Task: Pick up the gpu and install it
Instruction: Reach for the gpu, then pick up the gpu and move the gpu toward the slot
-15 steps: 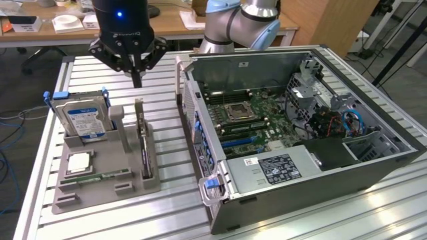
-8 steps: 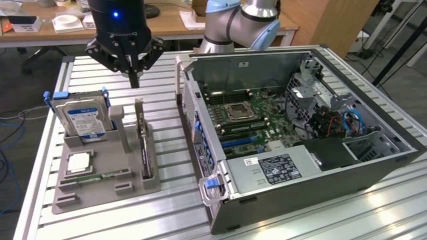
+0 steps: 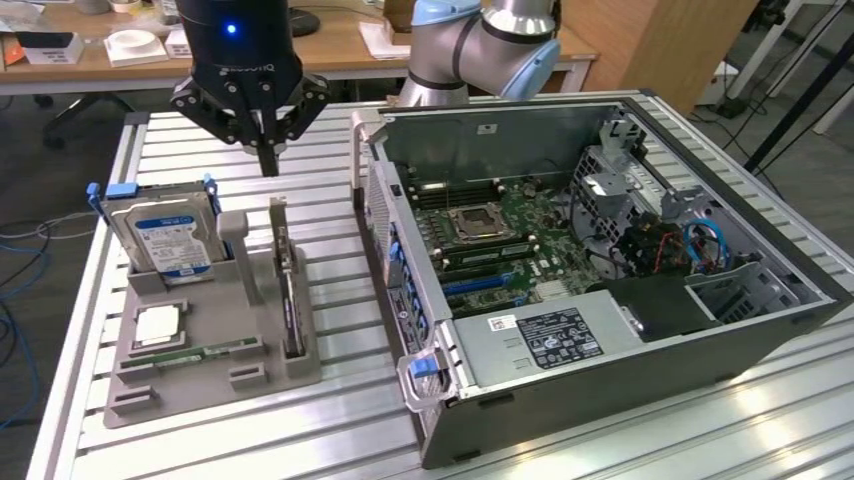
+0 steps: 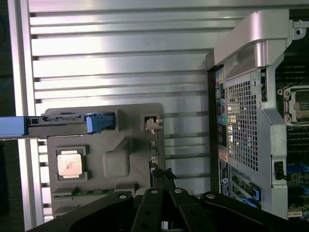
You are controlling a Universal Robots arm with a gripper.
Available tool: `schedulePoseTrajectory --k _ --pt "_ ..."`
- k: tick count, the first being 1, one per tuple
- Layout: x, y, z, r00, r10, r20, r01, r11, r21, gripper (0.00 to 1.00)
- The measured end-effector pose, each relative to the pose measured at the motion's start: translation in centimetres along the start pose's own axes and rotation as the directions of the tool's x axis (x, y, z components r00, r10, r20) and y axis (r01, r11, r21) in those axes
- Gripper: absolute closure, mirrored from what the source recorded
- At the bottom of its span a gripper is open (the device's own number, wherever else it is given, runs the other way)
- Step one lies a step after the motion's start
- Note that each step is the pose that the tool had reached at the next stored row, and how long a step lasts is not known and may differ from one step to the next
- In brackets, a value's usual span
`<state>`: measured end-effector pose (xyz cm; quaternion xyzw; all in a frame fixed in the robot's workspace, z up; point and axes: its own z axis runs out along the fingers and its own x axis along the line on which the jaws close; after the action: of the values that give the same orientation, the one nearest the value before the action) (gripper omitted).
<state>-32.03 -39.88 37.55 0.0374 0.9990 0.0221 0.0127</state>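
My claw [image 3: 271, 152] is clenched on nothing, hanging just past the far end of the gpu [image 3: 287, 285], which stands on edge in the gray holder [image 3: 200, 385] below me; risk: dropping while clenched, I'd jab the card's edge or tip it.

one gpu [image 3: 288, 290], one hard drive [image 3: 167, 240], one computer case [image 3: 641, 392]

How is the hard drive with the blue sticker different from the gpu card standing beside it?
The hard drive looks thick, with a silver face and blue label; the gpu looks thin and dark, seen edge-on. The hard drive wears blue clips; the gpu has none. The gpu stands nearer the computer case than the hard drive. Both stand upright in the grey holder.
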Motion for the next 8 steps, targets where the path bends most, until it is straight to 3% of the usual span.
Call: schedulePoseTrajectory --k 8 --pt "0.0 0.0 0.0 1.0 0.0 0.0 0.0 1.0 0.0 0.89"
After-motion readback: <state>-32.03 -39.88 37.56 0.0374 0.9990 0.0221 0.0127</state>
